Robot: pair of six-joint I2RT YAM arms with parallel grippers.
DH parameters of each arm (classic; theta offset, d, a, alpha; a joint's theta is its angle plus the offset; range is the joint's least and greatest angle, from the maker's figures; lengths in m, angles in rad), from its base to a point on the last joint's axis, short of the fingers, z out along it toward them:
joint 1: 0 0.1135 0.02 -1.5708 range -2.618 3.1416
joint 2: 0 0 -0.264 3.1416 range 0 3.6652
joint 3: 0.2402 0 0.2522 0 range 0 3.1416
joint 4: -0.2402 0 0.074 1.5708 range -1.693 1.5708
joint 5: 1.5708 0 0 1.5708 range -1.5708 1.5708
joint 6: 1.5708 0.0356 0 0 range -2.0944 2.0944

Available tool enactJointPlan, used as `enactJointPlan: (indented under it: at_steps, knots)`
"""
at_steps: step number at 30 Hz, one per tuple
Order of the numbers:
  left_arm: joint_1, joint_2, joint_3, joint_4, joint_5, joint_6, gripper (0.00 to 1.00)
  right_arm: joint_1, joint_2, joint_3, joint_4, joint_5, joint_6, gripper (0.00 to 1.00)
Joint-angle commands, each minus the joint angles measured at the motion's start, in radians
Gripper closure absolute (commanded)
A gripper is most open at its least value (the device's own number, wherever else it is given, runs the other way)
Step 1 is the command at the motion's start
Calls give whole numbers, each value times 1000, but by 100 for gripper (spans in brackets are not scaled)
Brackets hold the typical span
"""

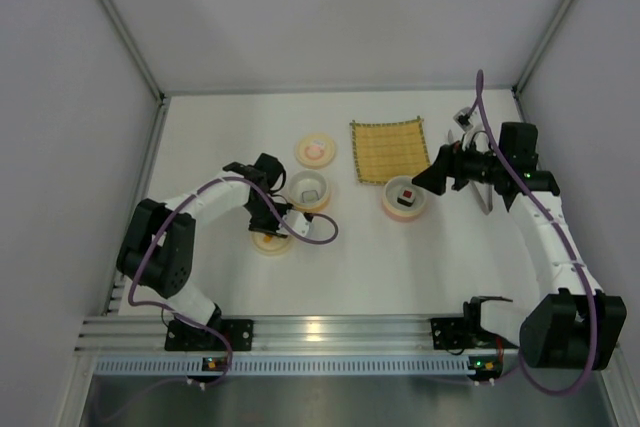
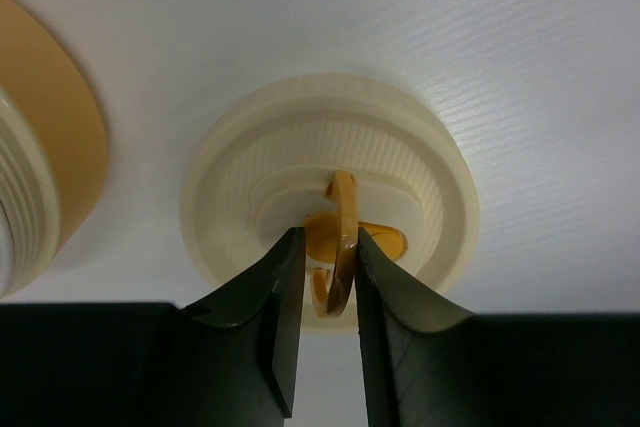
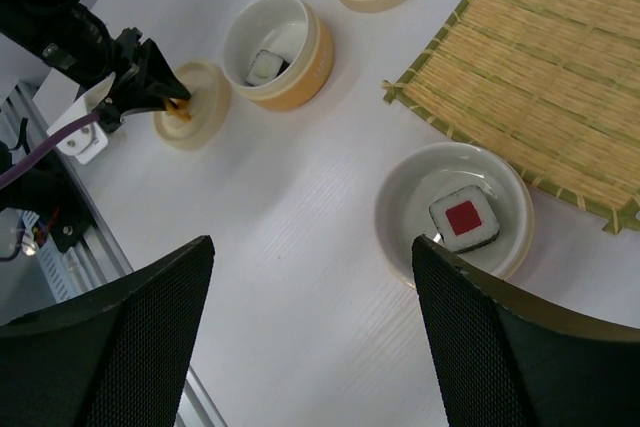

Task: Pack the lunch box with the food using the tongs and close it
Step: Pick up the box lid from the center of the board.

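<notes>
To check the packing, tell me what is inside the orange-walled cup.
One black-and-white roll piece lies in the open orange-walled cup, close to its wall. Nothing else shows inside. The bit of floor beneath the piece is hidden by it.

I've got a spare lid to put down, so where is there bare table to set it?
Bare: the near strip of table in front of the shallow bowl, and the far left corner behind the pink-marked lid. Crowded: the middle, with the deep cup, the looped lid with the left fingers open around its loop, and the mat.
</notes>
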Motion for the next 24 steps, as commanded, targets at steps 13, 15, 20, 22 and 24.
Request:
enactJointPlan:
  at_steps: [13, 15, 20, 22, 24]
  knots:
    - [-10, -36, 55, 0, -18, -161, 87, -20, -27, 0, -32, -38, -22, 18]
    - [-14, -56, 109, -62, -30, -250, 99, -20, -46, -1, -35, -24, -19, 4]
    - [-22, -163, 244, -181, -32, -481, 100, -20, -72, -10, -29, -17, -5, 1]
    - [-22, -182, 343, -223, -32, -619, 100, -20, -80, -12, -26, -7, 4, 1]
    - [-24, -170, 425, -254, -47, -718, 100, -20, -83, -12, -22, 10, 9, 1]
